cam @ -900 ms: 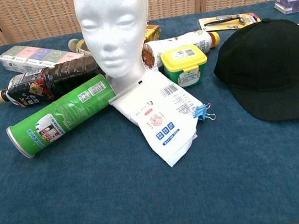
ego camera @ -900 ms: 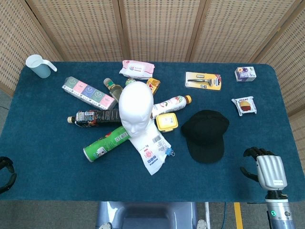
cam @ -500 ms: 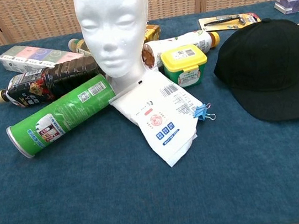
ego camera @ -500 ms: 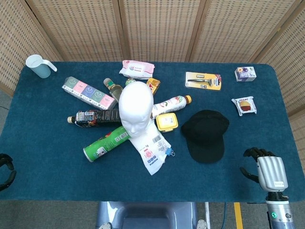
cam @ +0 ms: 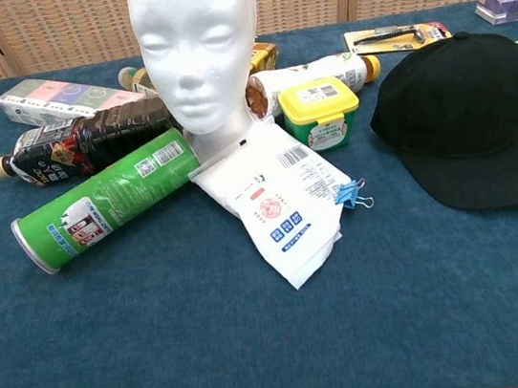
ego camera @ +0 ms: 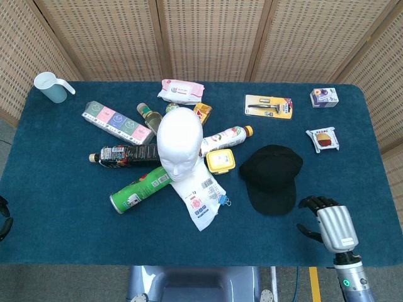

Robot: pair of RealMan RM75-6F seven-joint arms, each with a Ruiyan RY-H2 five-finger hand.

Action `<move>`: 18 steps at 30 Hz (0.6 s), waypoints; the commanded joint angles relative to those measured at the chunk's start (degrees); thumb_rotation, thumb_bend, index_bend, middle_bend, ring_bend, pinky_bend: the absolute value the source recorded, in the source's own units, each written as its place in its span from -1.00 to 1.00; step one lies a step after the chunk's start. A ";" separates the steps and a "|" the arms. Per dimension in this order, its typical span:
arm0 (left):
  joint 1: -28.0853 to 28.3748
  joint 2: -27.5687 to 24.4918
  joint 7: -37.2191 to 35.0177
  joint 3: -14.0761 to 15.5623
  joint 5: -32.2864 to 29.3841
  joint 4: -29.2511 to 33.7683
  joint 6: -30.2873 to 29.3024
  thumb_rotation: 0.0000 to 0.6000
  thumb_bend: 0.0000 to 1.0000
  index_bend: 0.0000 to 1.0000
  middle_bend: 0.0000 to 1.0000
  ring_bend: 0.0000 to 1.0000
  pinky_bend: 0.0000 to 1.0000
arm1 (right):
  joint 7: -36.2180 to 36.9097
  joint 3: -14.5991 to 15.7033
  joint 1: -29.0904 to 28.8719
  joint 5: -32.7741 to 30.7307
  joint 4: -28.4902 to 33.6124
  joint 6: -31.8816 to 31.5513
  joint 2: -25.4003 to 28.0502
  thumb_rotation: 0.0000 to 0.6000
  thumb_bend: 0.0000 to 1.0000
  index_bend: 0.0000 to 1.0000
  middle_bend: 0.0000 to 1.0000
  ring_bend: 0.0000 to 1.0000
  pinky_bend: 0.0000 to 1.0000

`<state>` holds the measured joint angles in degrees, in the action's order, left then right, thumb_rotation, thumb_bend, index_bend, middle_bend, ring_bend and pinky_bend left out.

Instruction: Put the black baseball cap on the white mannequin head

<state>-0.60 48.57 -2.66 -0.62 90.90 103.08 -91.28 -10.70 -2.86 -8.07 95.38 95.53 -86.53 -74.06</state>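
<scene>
Currently, near to far:
right robot hand [ego camera: 332, 225]: near counter edge, right side, over the blue counter [ego camera: 63, 207]; fingers curled inward, nothing in it; just beside the cap's brim, not touching
left robot hand [ego camera: 2, 217]: only a dark sliver at the left frame edge; can't tell how its fingers lie
black baseball cap [ego camera: 271, 177]: flat on the counter, right of centre, brim toward the near edge
white printed pouch [ego camera: 200, 196]: lying in front of the mannequin head, blue binder clip [cam: 353, 195] at its right edge
green can [ego camera: 140, 189]: on its side, left of the pouch
white mannequin head [ego camera: 179, 143]: upright mid-counter, bare, face toward the near edge; well apart from the cap
yellow-lidded tub [ego camera: 220, 160]: between head and cap
dark bottle [ego camera: 123, 155]: on its side, left of the head
razor pack [ego camera: 269, 106]: far side, beyond the cap
light blue jug [ego camera: 51, 87]: far left corner
</scene>
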 commanded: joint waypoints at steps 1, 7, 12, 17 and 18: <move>0.29 -0.46 -0.04 -0.30 -0.09 0.04 0.04 1.00 -0.30 0.10 -0.17 -0.42 -0.35 | -2.08 -0.47 -1.72 0.89 -1.27 1.54 -2.83 1.00 -0.77 -0.07 0.01 0.04 0.13; 1.01 -1.13 -0.02 -0.92 -0.52 0.23 0.44 1.00 -0.30 0.10 -0.17 -0.42 -0.35 | -4.65 -1.75 -4.82 0.29 -5.26 4.90 -8.25 1.00 -0.80 0.02 0.20 0.25 0.27; 1.24 -1.33 0.06 -1.04 -0.81 0.19 0.74 1.00 -0.30 0.10 -0.17 -0.42 -0.35 | -6.18 -2.46 -6.01 0.07 -9.73 5.06 -12.20 1.00 -0.80 0.08 0.30 0.37 0.46; 1.36 -1.51 -0.01 -1.09 -1.34 0.04 1.05 1.00 -0.30 0.10 -0.17 -0.42 -0.35 | -7.13 -2.27 -7.17 -0.55 -13.29 6.33 -15.59 1.00 -0.81 0.10 0.35 0.42 0.50; 1.37 -1.51 -0.03 -1.09 -1.38 0.03 1.07 1.00 -0.30 0.10 -0.17 -0.42 -0.35 | -7.24 -2.15 -7.36 -0.56 -13.70 6.56 -16.03 1.00 -0.82 0.10 0.35 0.43 0.50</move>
<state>0.77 47.07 -2.69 -1.71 89.53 103.11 -90.21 -17.63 -5.14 -15.03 94.95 82.31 -80.39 -89.57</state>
